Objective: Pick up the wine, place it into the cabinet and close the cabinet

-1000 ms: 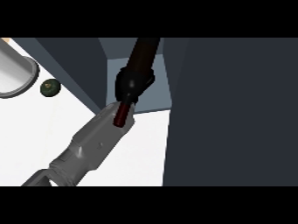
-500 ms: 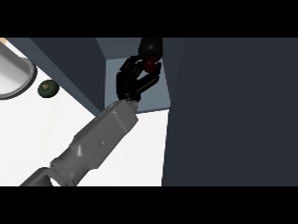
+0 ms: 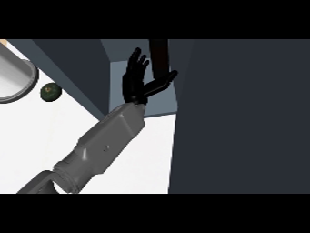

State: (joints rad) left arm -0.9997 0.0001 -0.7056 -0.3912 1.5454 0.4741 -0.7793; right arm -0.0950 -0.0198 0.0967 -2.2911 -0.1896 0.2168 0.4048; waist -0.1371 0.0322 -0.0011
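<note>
Wine: the wine [image 3: 158,57] is inside the cabinet [image 3: 117,59]. It shows as a dark, narrow shape that stands upright in the pale opening, nearer to the right edge of the opening than to the left one.
Left hand: the left hand [image 3: 138,87] is also in the opening, just beside the wine on its left.
Fingers: the fingers [image 3: 137,61] are straight, point upward in the view and are a little apart from each other. The thumb [image 3: 165,80] is spread out to the right. They are not curled round the wine. The lower part of the wine lies between fingers and thumb, and I cannot tell if the thumb touches it.
Forearm: the grey forearm [image 3: 103,141] comes from the lower left corner, over the white counter [image 3: 23,136], up to the front edge of the cabinet.
Right hand: no right hand shows.
Cabinet side: a broad dark panel [image 3: 251,113] fills the right part of the view. I cannot tell if it is the door or a wall.
Counter's far left corner: a pale grey cylinder [image 3: 6,75] lies there, and a small dark green round thing [image 3: 50,92] lies near it, close to the cabinet's left wall.
</note>
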